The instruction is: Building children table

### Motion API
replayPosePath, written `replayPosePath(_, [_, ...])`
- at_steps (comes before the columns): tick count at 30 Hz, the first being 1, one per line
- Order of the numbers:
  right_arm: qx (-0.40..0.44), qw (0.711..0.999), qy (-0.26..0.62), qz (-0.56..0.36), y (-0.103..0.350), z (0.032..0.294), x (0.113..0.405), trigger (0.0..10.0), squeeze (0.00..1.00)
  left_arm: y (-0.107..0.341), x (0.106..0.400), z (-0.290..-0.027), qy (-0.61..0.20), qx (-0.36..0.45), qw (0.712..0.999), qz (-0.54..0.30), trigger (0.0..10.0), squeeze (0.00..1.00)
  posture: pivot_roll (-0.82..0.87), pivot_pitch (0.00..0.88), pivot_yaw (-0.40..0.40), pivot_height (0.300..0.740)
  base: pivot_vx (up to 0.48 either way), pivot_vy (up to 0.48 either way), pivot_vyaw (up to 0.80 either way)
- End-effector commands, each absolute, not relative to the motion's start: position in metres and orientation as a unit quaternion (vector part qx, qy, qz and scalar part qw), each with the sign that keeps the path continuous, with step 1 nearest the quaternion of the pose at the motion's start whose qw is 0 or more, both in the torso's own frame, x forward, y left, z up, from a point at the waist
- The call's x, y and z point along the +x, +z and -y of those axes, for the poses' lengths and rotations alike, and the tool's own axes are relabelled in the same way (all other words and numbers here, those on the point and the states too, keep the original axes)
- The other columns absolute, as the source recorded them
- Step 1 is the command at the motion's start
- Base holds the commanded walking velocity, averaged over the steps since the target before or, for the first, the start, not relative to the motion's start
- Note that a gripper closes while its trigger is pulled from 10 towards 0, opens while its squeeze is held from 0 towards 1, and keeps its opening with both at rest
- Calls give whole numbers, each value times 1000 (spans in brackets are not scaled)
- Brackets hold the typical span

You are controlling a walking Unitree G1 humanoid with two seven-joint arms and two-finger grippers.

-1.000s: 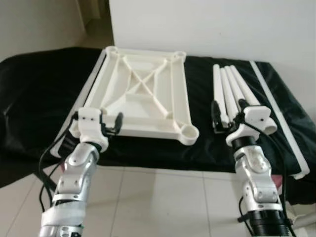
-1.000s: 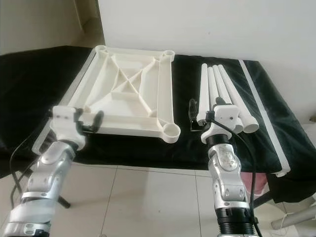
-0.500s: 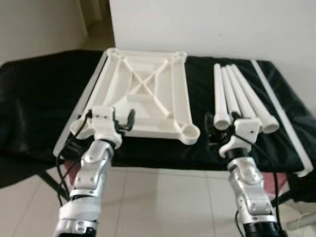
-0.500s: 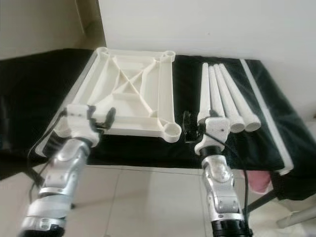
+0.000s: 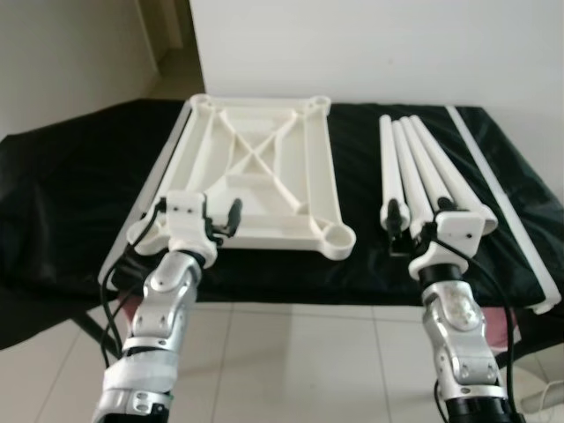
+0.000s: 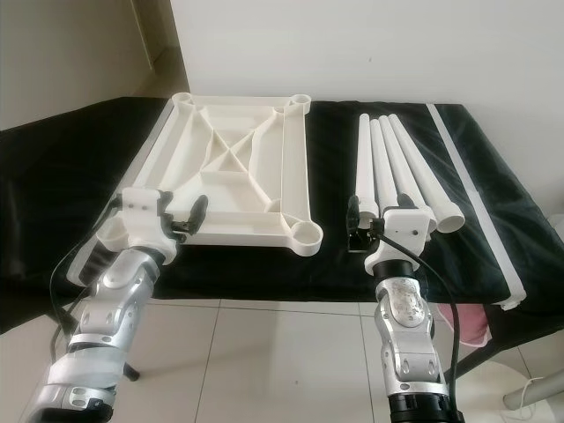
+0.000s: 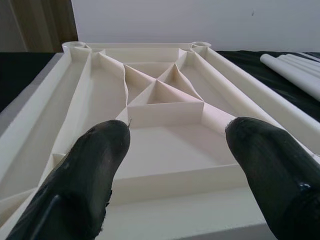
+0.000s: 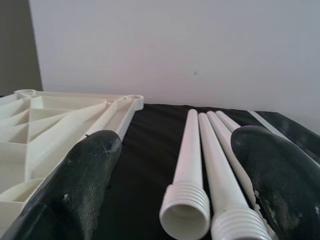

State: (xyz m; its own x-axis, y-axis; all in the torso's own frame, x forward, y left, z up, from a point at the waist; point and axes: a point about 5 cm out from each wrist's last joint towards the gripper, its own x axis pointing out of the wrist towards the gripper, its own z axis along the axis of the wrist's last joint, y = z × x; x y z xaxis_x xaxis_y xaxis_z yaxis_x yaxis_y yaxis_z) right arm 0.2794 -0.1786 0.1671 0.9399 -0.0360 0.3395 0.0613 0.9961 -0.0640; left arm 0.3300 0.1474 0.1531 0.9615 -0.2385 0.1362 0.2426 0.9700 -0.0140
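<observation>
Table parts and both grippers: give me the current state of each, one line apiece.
tabletop: lying upside down on the black cloth, ribs up, corner sockets empty.
four legs: loose, side by side on the cloth, threaded ends toward the robot, none fitted.
left gripper: open, at the tabletop's near edge, holding nothing.
right gripper: open, at the near ends of the legs, holding nothing.

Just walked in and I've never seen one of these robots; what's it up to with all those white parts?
It is putting together a small table. The white tabletop lies upside down on a black-covered surface, with four legs in a row beside it. The left gripper hovers open at the tabletop's near edge; the right gripper is open at the legs' threaded ends, holding nothing yet.
</observation>
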Motion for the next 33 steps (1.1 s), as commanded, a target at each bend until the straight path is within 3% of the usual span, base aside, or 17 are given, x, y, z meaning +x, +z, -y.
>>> replayPosePath(1, [-30, 984, -15, 176, 168, 177, 281, 10000, 0, 150, 331, -148, -118, -18, 991, 61, 10000, 0, 9, 0, 18, 740, 0, 0, 0])
replayPosePath(22, [-37, 983, 3, 178, 168, 175, 288, 10000, 0, 148, 332, -154, -105, -24, 992, 66, 10000, 0, 20, 0, -12, 740, 0, 0, 0])
replayPosePath(33, [-39, 983, 9, 178, 168, 176, 289, 10000, 0, 147, 332, -154, -100, -25, 992, 67, 10000, 0, 21, 0, -25, 740, 290, 0, 0])
